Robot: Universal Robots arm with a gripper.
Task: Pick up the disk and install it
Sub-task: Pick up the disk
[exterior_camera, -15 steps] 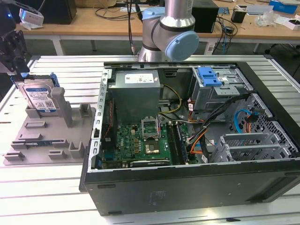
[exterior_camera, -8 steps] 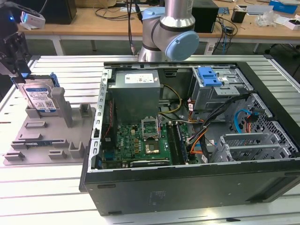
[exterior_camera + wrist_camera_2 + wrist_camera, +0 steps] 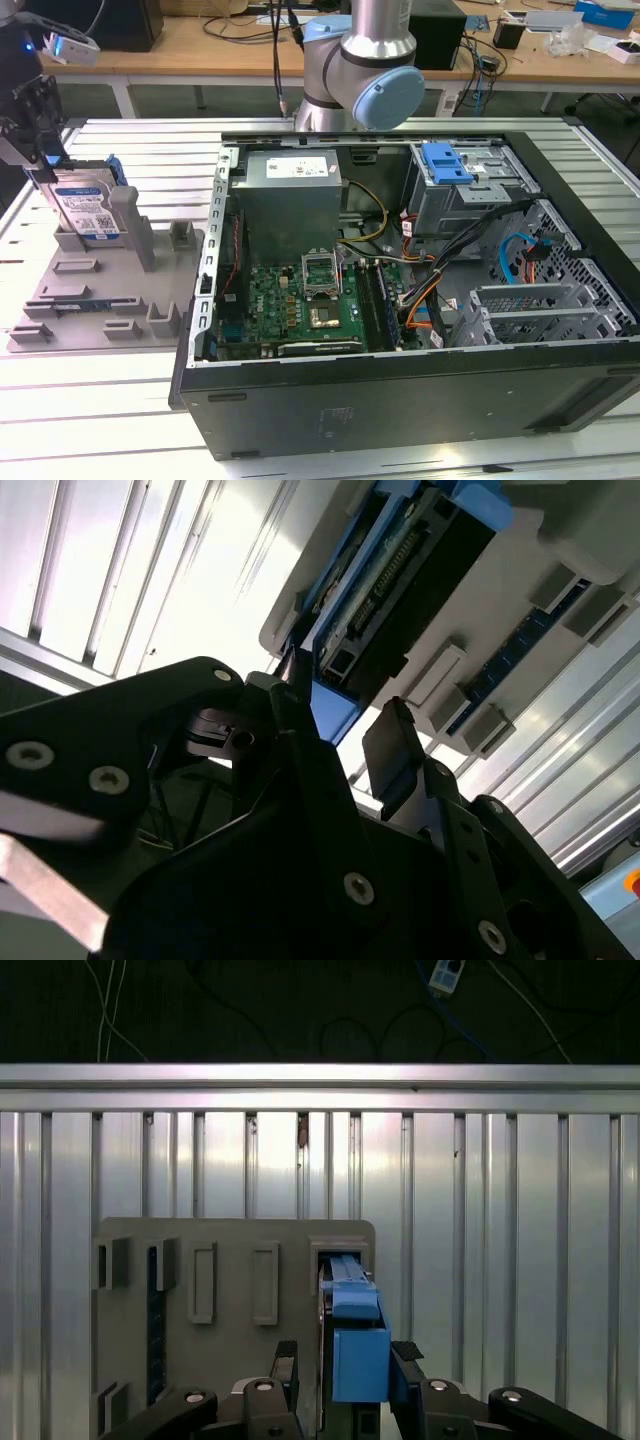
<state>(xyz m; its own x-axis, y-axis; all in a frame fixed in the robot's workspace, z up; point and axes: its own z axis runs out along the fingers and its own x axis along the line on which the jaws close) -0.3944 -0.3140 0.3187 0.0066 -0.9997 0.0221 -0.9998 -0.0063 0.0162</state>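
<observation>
Disk: the disk (image 3: 88, 210) stands on edge, label facing out, in a slot at the far end of a grey holder (image 3: 100, 300), on the exterior view's left. Its blue bracket runs along the top edge in both wrist views (image 3: 358, 1360) (image 3: 390, 590).
Disk to gripper: the top end of the disk lies between the fingers, so the gripper (image 3: 42, 150) sits directly over it and straddles it.
Gripper: spread apart, not clamped. In the first wrist view the gripper (image 3: 345, 1355) has one finger (image 3: 405, 1355) right beside the bracket and the other standing a little off. In the second wrist view the gripper (image 3: 340, 705) shows bright space between one pad (image 3: 392, 745) and the blue corner.
Holder: flat on the counter (image 3: 100, 400), with several other slots and posts; just beside the computer case.
Case: the case (image 3: 400, 400) lies open on the counter on the exterior view's right, well apart from the disk, with the motherboard (image 3: 300, 300), power supply (image 3: 290, 190) and drive cage (image 3: 470, 190) exposed.
Arm: the arm (image 3: 370, 60) rises behind the case.
</observation>
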